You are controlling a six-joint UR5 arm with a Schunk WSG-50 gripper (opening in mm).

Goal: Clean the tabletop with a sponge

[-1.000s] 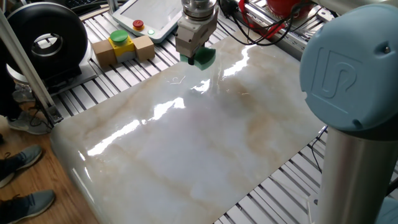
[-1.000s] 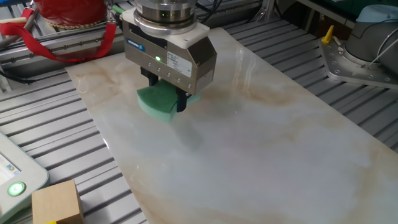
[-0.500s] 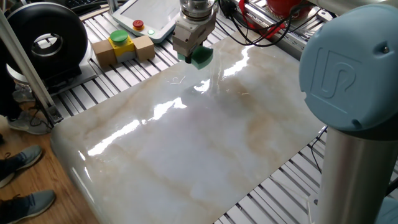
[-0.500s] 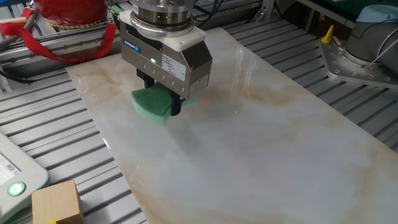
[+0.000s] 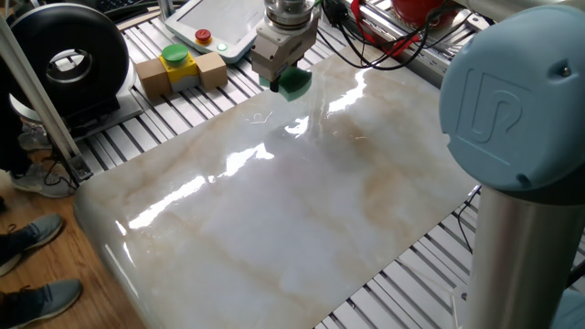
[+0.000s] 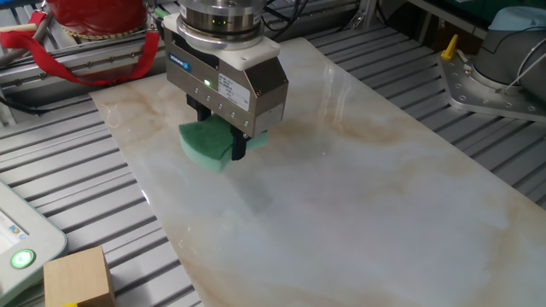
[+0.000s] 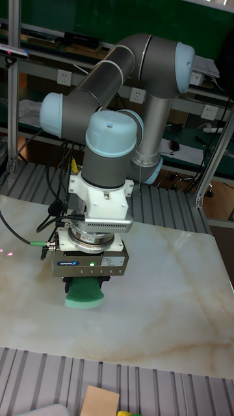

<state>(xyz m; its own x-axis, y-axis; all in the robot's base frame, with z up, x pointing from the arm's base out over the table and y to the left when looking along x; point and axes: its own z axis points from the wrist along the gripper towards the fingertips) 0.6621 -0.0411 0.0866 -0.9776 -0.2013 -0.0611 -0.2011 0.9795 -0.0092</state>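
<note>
I have the gripper (image 6: pixel 223 143) clamped on the sponge (image 6: pixel 207 145), the dark fingers pinching it from two sides while the green block hangs straight below the tool body. In the other fixed view most of the sponge sticks out to one side of the jaws, toward the ribbed grey frame (image 6: pixel 77 205), so the grasp sits off-centre on it. Its long axis runs flat, roughly parallel to the tabletop (image 6: pixel 358 188), and its broad underside faces down at the marble. From the tall fixed view the sponge (image 7: pixel 85 294) shows a rounded lower edge and looks level, not tipped.

It sits over the end of the slab nearest the cardboard box (image 5: pixel 178 71) and the teach pendant (image 5: pixel 224 23), close to that edge. The underside is not touching the marble but held well clear above it.

What matters for my next stroke: nearly all the unwiped marble lies away from this end, toward the arm's blue joint cap (image 5: pixel 516 91). I judge the sweep should run lengthwise down the slab, with the sponge's long side leading across the stroke
</note>
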